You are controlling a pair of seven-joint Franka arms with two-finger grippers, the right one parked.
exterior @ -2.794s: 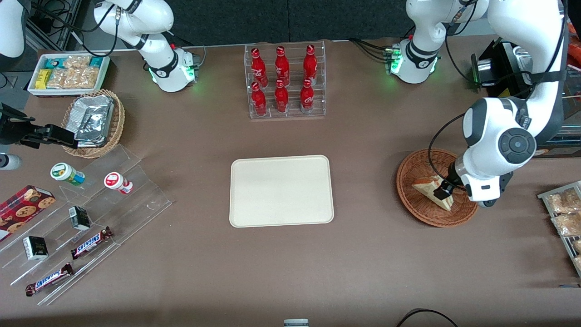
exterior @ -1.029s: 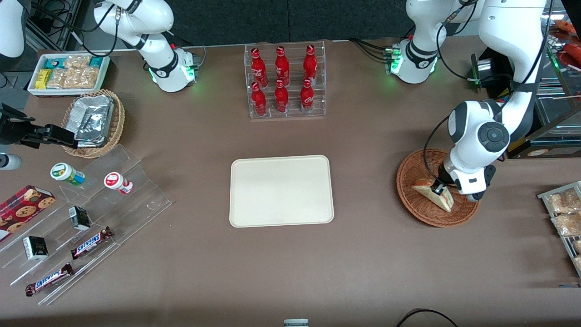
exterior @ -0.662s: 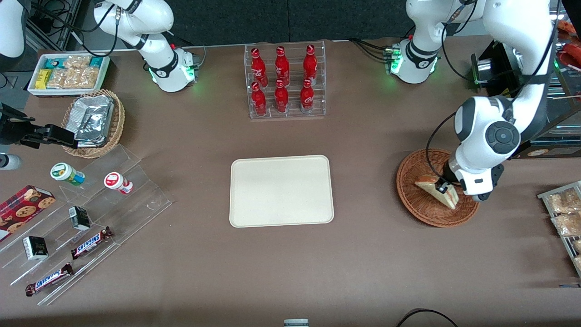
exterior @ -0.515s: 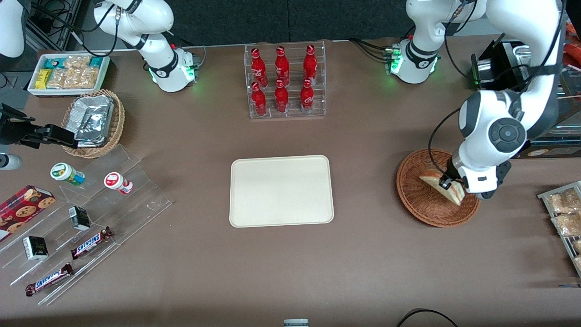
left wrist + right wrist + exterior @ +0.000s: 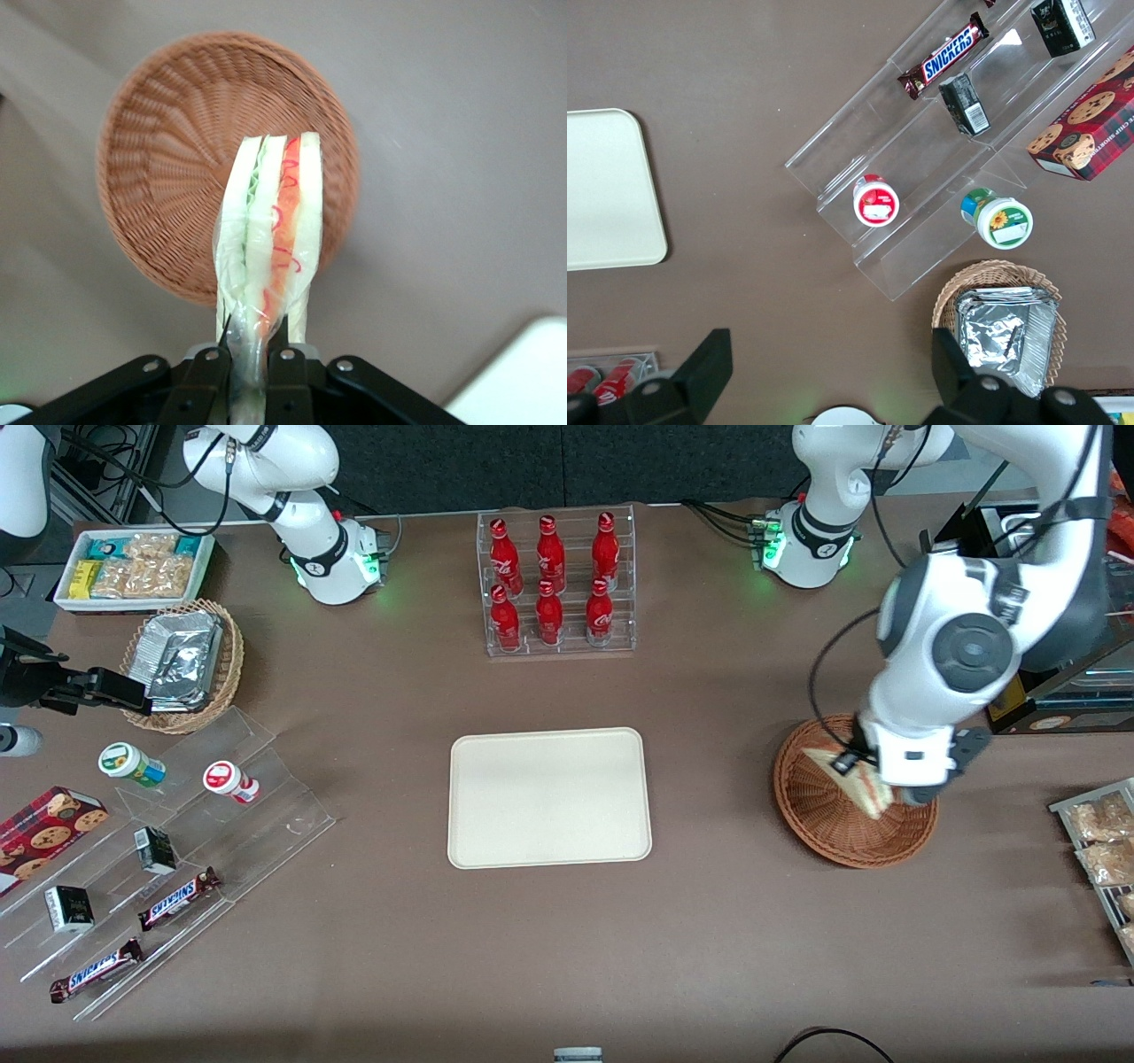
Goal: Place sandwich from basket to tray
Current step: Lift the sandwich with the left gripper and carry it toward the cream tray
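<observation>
My left gripper [image 5: 252, 341] [image 5: 852, 765] is shut on the sandwich [image 5: 270, 221] [image 5: 852, 778], a wrapped triangular wedge of white bread with red and pale green filling along its cut edge. The black fingers pinch the clear wrap at one corner. The sandwich hangs in the air, lifted well above the round reddish-brown wicker basket [image 5: 168, 168] [image 5: 824, 815], which holds nothing else. The flat cream tray [image 5: 549, 797] lies at the table's middle, toward the parked arm's end from the basket; a pale corner of the tray [image 5: 523, 372] shows in the left wrist view.
A clear rack of red bottles [image 5: 556, 584] stands farther from the front camera than the tray. Clear stepped shelves with snack bars and jars [image 5: 151, 859], a tan basket of foil packets [image 5: 182, 660] and a white bin of snacks [image 5: 133, 567] sit toward the parked arm's end. Packaged snacks [image 5: 1099, 841] lie beside the basket.
The gripper came down onto the sandwich in the basket, shut on it, and has since lifted it clear of the basket and shifted slightly toward the tray.
</observation>
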